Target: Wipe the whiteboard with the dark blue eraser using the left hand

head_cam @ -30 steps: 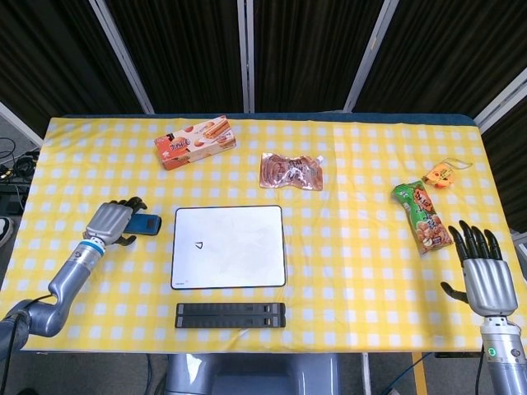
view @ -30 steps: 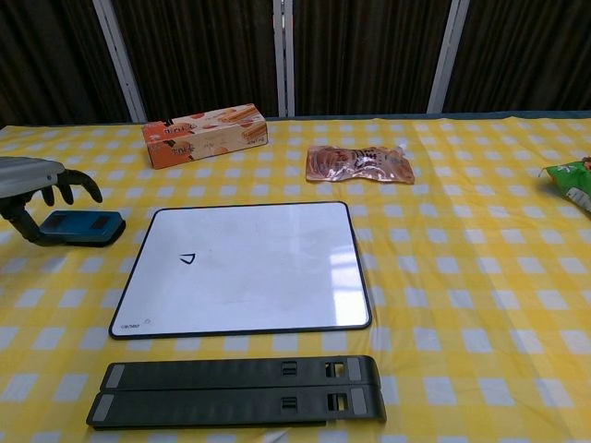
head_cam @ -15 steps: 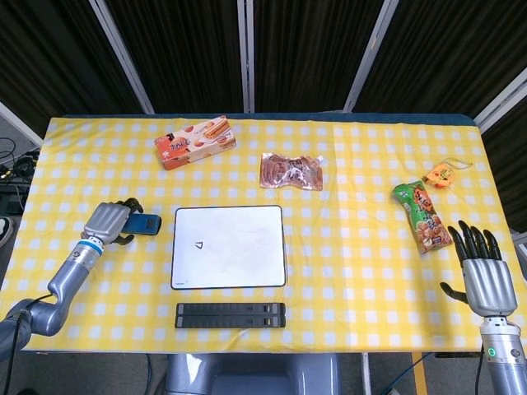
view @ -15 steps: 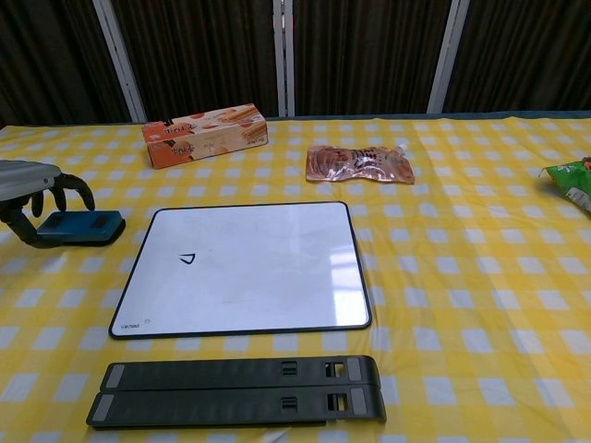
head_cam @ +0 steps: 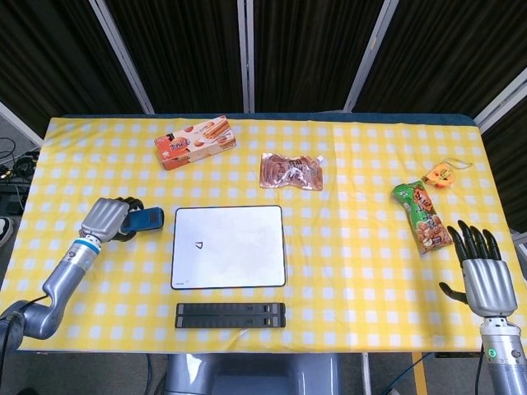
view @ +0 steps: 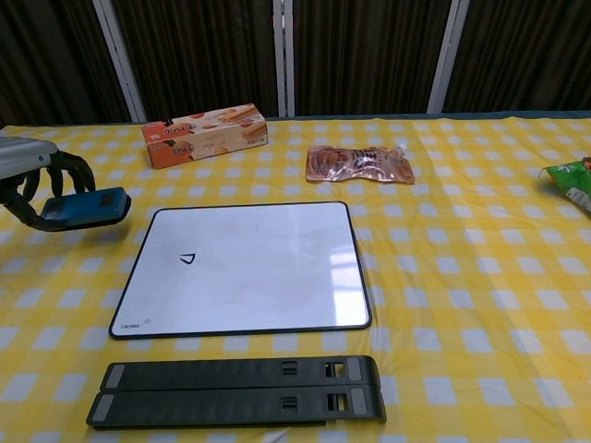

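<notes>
now that your left hand (view: pixel 26 180) grips the dark blue eraser (view: pixel 85 209) clear of the tabletop (view: pixel 480 268), carry it right over the whiteboard (view: pixel 245 268) and press onto the small mark (view: pixel 187 258).

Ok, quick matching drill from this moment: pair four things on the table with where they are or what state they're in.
Things:
1. dark blue eraser
2. whiteboard
3. green snack bag
4. right hand

States:
A. open, holding nothing
B. bears a small triangle mark
C. held by the left hand, left of the board
D. lies near the orange item, right side

Pairs: 1-C, 2-B, 3-D, 4-A
</notes>
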Tool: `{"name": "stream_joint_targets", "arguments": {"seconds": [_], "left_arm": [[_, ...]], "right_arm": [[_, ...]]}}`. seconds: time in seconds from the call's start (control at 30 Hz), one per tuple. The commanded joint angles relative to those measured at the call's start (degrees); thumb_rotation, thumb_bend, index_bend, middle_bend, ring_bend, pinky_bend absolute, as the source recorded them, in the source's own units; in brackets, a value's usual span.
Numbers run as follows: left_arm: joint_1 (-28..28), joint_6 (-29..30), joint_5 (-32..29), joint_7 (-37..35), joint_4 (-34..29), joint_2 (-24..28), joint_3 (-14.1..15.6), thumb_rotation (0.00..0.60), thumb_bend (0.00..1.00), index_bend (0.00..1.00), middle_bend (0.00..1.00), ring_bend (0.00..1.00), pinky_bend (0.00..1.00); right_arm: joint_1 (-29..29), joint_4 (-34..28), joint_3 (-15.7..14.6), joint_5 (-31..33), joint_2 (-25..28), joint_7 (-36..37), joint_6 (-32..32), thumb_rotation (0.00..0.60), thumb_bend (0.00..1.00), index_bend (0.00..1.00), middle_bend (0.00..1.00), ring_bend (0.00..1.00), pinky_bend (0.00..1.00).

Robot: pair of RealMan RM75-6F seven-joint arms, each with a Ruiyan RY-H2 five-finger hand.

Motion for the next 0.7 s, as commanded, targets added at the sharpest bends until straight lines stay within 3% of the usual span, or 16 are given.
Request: {"name": "stream_joint_targets", "arguments": {"seconds": [0.03, 0.17, 0.3, 0.7], "left_arm": [[-0.61, 2.39, 2.70, 2.86, -5.02, 2.49, 0.45, 0.600, 0.32, 0.51, 0.34, 0.44, 0.53], [-2.14, 1.88, 3.61, 7.75, -9.89, 3.65, 0.53, 0.600, 0.32, 0.51, 0.34, 0.44, 0.52], [-5.50, -1.57, 1.83, 13.39, -13.33, 1.03, -0.81, 0.600, 0.32, 0.52, 0.35, 0.45, 0.52], [-11.13, -9.23, -8.47, 20.85, -12.09, -5.95, -3.23, 0.600, 0.33, 0.53, 0.35, 0.45, 0.52]], "right_arm": [[-0.03, -0.19, 0.04, -0.09, 0.15, 0.27, 0.14, 0.600, 0.00, 0.00, 0.00, 0.00, 0.00], [0.02, -0.34, 0.10, -0.20, 0.29, 0.47, 0.20, 0.600, 0.00, 0.00, 0.00, 0.00, 0.00], [0.12, -0.03, 0.33, 0.33, 0.32, 0.71, -0.09, 0.600, 0.00, 0.00, 0.00, 0.00, 0.00], [-0.14, 1.39, 0.59, 2.13, 0.16, 1.19, -0.75, 0.600, 0.00, 0.00, 0.00, 0.00, 0.00]]}}
